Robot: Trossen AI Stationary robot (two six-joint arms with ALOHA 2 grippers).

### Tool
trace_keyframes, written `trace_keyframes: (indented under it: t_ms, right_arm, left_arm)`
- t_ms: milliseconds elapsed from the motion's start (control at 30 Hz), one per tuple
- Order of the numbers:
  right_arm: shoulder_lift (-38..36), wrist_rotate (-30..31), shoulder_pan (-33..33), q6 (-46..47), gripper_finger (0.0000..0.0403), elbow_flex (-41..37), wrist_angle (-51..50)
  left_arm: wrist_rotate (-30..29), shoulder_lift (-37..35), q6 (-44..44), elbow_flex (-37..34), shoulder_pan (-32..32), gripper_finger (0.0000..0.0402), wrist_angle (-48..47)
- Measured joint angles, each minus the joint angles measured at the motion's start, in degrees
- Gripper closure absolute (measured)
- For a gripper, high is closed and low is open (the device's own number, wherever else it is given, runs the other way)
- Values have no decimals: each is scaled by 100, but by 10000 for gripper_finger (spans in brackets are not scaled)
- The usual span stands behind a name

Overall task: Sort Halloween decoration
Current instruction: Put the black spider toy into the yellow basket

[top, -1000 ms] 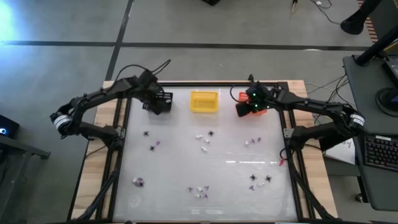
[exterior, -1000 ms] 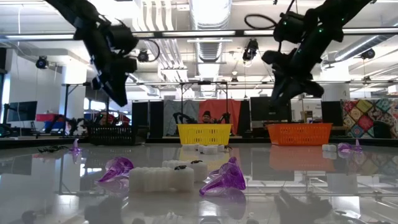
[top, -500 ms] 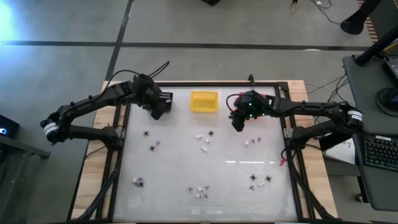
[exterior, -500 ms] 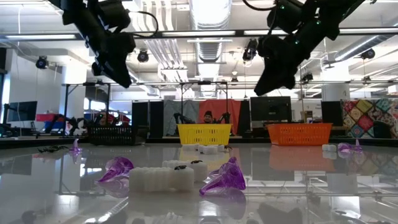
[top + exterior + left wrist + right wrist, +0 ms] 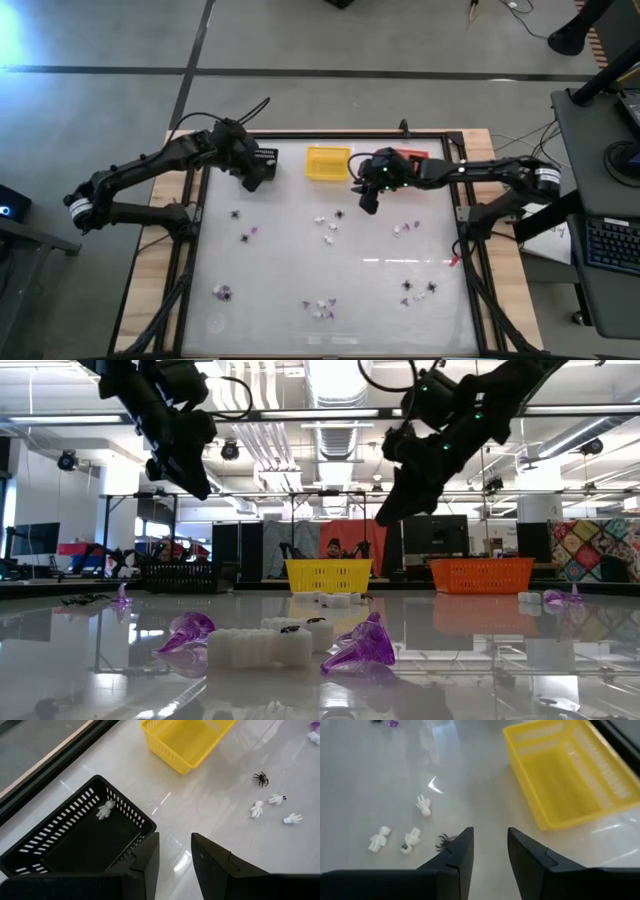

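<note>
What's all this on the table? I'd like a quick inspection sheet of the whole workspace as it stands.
Surface: glossy white table, wooden edges.
Job's things: tiny white, black and purple trinkets scattered; one white trinket in the black basket.
Clutter: yellow basket empty; orange basket beside it.
Grippers: left gripper open, empty, above the black basket; right gripper open, empty, near the yellow basket.
Cables: cables by the table's right side.
Surroundings: desk with keyboard; a person far behind.
</note>
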Motion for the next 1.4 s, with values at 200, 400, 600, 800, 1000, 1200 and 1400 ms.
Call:
trace_keyframes:
  t_ms: [200, 400, 600, 800, 1000, 1200, 1400]
  right_arm:
    - [553, -23, 197, -200, 255, 537, -333]
    - [1182, -51, 406, -348, 245, 856, -474]
    - [1738, -170, 586, -377, 246, 1098, -595]
    - [2097, -126, 706, -358, 243, 1348, -777]
    - [2316, -66, 721, -147, 241, 1378, -809]
    - [2445, 177, 719, -42, 241, 1375, -913]
    - [2476, 178, 719, 191, 251, 1375, -875]
  left_arm:
    - [-4, -4, 0, 0, 2, 306, -2]
    - [-17, -4, 43, 0, 2, 306, -2]
    - [-17, -4, 23, 0, 2, 306, -4]
    - [-17, -4, 22, 0, 2, 306, -4]
    - [-15, -4, 25, 0, 2, 306, -22]
    - [-15, -4, 52, 0, 2, 306, -42]
    - [-13, -4, 88, 0, 2, 306, -46]
